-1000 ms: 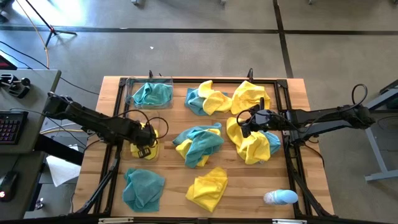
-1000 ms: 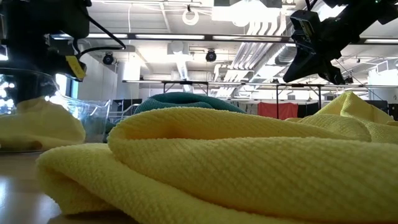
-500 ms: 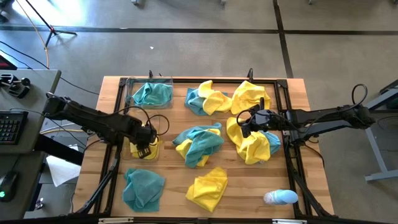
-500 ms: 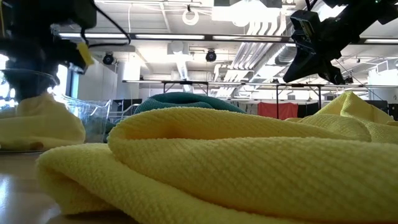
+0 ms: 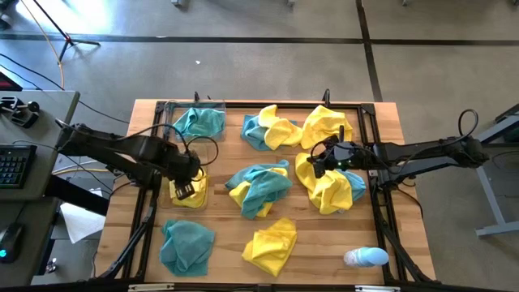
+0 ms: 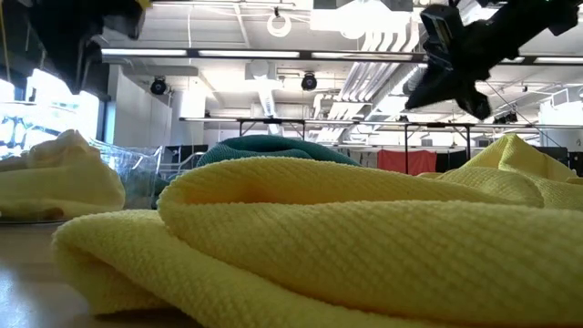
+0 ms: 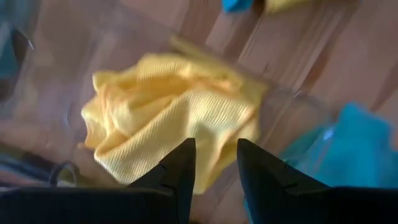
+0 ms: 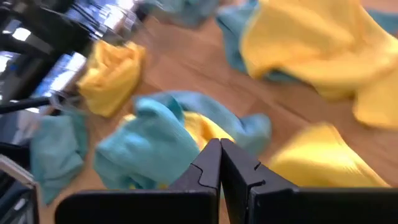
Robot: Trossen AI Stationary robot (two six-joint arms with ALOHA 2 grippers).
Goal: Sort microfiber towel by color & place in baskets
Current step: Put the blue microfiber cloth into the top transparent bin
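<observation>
1. I see a wooden tabletop (image 5: 268, 227) on a grey concrete floor, with a black frame (image 5: 381, 203) running along its edges.
2. My landmark is the yellow basket (image 5: 188, 193), a clear bin at the tabletop's left side holding a crumpled yellow towel (image 7: 168, 118).
3. My left end effector (image 5: 185, 189) hangs directly over that basket; in the left wrist view its fingers (image 7: 177, 171) stand a little apart with nothing between them, so it is released.
4. Just behind the yellow basket, at the far left corner, the second basket (image 5: 195, 122) holds a teal towel (image 5: 199, 123).
5. In front of the yellow basket a teal towel (image 5: 186, 246) lies loose on the wood.
6. Right of the yellow basket, at mid-table, sits a teal-and-yellow heap (image 5: 258, 188); a yellow towel (image 5: 272, 243) lies nearer the front.
7. Well right of the yellow basket, my right end effector (image 5: 318, 166) hovers above another yellow-and-teal pile (image 5: 331, 188); its fingers (image 8: 208, 165) are pressed together, clenched on nothing.
8. Further mixed towels (image 5: 296, 126) lie along the far edge, right of the teal basket.
</observation>
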